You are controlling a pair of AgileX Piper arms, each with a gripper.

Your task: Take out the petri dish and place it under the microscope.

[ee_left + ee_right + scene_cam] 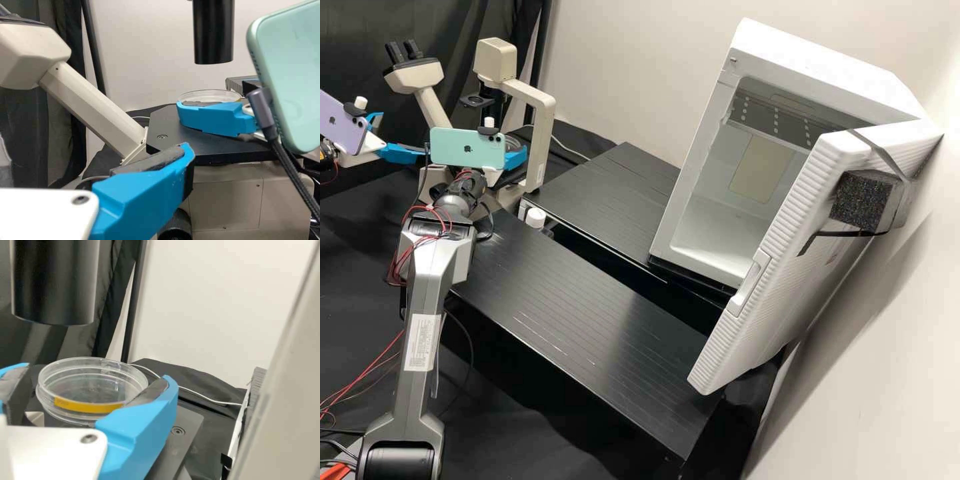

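At the microscope (537, 107), my right gripper (514, 160) is partly behind the green phone. In the right wrist view the clear petri dish (92, 385), with a yellow label, lies between the fingers of my right gripper (97, 379); one pad meets its rim and a narrow gap shows at the other. The dish is low over the black stage (189, 432), beneath the black tube (55, 282). Contact with the stage cannot be told. My left gripper (399, 137) stands open beside the microscope. In its wrist view, a finger of the left gripper (145, 195) is before the stage, apart from the dish (212, 96).
The white cabinet (685, 193) at the right has its door (780, 267) swung open. Black platforms (587, 313) lie between it and the microscope, with a small white-capped object (535, 217) near their left end. The eyepiece arm (92, 107) slants beside the stage.
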